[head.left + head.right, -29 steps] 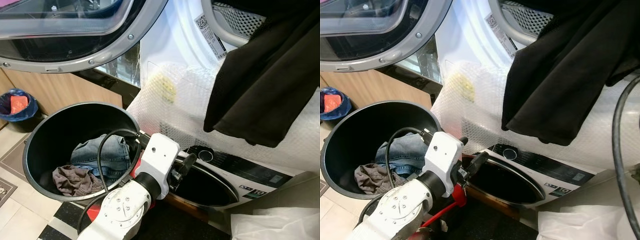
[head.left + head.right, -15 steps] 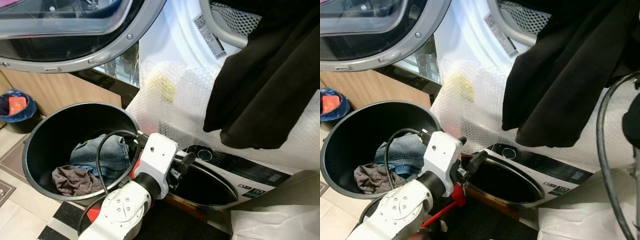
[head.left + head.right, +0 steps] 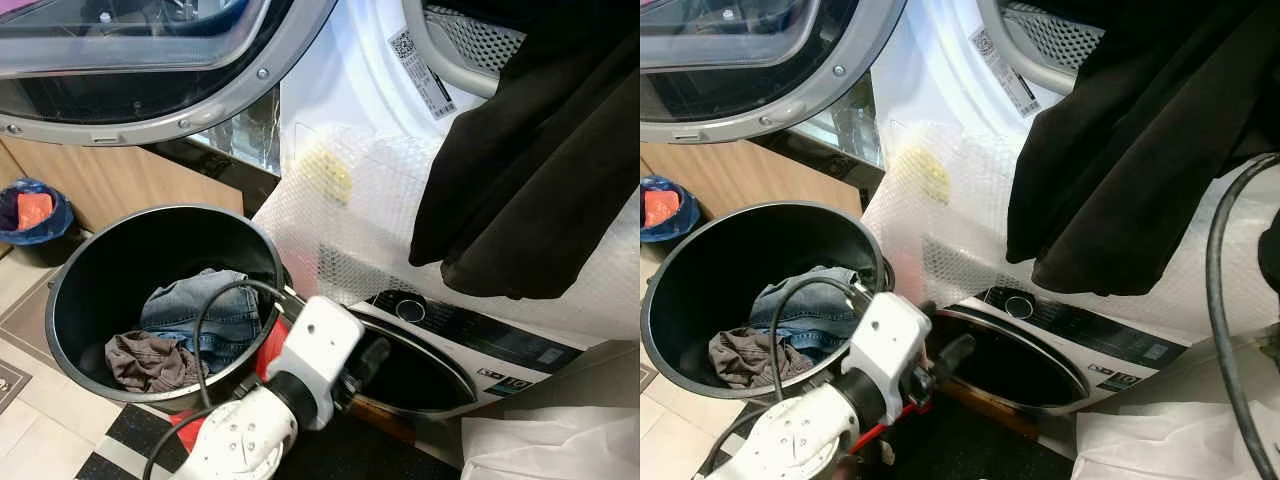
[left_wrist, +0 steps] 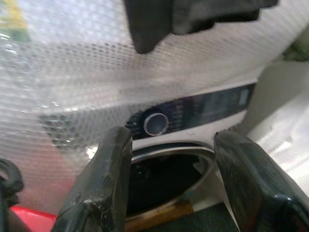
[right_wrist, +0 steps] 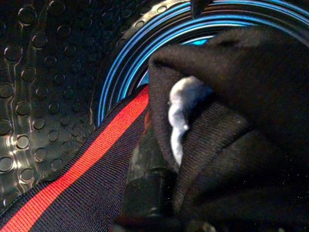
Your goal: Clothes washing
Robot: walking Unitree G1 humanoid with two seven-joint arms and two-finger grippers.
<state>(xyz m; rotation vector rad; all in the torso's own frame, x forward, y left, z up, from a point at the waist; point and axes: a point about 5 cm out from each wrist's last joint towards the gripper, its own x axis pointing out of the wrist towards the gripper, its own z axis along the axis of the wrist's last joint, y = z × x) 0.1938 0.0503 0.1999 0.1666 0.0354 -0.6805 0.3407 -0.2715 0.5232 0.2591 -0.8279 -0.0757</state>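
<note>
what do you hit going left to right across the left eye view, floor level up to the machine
blue bin → black basket holding jeans → left gripper → control dial → hanging black garment

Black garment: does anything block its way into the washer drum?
Nothing visible does. The black garment already hangs out over the drum's rim, and the door is swung open, away from the opening.
</note>
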